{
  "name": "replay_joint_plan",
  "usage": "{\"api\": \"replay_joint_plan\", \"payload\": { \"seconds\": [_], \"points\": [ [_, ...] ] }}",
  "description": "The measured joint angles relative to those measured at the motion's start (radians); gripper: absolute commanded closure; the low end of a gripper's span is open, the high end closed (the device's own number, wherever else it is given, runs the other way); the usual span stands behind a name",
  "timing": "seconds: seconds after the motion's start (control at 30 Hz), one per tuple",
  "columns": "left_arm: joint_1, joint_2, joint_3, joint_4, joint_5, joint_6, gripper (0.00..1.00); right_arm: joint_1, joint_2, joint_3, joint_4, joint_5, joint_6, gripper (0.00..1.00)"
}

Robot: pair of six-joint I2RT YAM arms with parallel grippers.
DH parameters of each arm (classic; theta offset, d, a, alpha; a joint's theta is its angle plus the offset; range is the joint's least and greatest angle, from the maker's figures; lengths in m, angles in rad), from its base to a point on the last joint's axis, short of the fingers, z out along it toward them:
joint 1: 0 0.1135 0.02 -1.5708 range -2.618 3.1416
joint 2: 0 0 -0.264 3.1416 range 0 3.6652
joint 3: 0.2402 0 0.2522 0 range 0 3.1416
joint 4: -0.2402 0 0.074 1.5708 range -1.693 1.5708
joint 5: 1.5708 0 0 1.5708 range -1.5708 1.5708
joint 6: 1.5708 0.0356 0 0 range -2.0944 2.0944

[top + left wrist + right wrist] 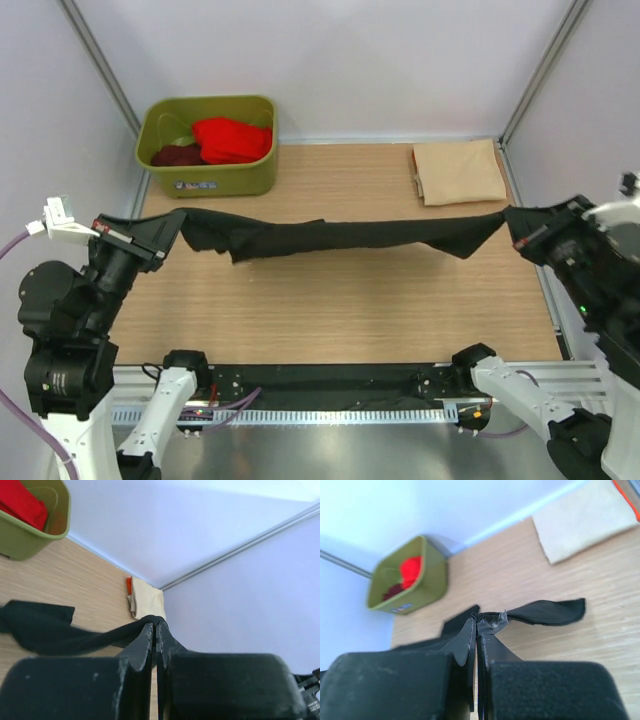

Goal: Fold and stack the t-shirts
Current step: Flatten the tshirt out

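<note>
1. Top external view: the left arm rises at the left edge of the table [340, 320], forearm angled inward, so the left gripper [176, 228] points right across the wood.
2. The right arm mirrors it at the right edge, and the right gripper [512, 226] points left, facing the other claw from well apart.
3. The left claw's fingers are pressed together on the left end of the black t-shirt [350, 237]. The left wrist view shows dark cloth pinched right at the tips.
4. The right claw is clamped on the shirt's right end. The right wrist view shows a small bunch of fabric nipped between the tips, with a loose flap sticking out to one side.
5. The black t-shirt is drawn out into a long narrow band between the two grippers. Its long axis runs left to right, roughly parallel to the near edge, with a fuller bunch near the left end. Whether its middle touches the table I cannot tell.
6. The beige t-shirt [458, 172] lies folded at the far right corner.
7. The red t-shirt [232, 140] and the maroon t-shirt [177, 155] sit in the olive-green tub [210, 182] at the far left corner.
</note>
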Motion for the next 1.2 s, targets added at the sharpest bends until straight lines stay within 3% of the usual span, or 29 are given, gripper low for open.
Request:
{"api": "replay_joint_plan", "payload": {
  "seconds": [0.13,0.33,0.57,0.7,0.83,1.0,1.13,1.2],
  "points": [
    [0.000,0.001,0.064,-0.051,0.009,-0.024,1.00,0.000,-0.075,0.057,0.005,-0.030,-0.005,0.99],
    [-0.001,0.212,0.283,-0.082,0.019,0.014,1.00,0.000,-0.018,0.094,0.079,-0.024,-0.037,0.99],
    [-0.001,0.582,0.529,-0.041,-0.018,0.084,1.00,0.000,0.309,0.155,0.235,0.019,-0.116,0.99],
    [0.023,0.803,0.694,-0.028,-0.016,0.082,1.00,0.000,0.563,0.317,0.291,0.045,-0.175,0.99],
    [0.076,0.933,0.869,0.014,0.050,0.035,1.00,0.000,0.662,0.470,0.340,0.060,-0.225,0.99],
    [0.113,0.887,0.920,0.064,0.098,0.003,1.00,0.000,0.584,0.573,0.352,0.100,-0.235,0.99],
    [0.113,0.696,0.763,0.073,0.102,0.016,1.00,0.000,0.320,0.298,0.375,0.149,-0.232,0.99],
    [0.110,0.562,0.581,0.103,0.109,0.027,1.00,0.000,0.159,0.109,0.378,0.172,-0.213,0.99]
  ]
}}
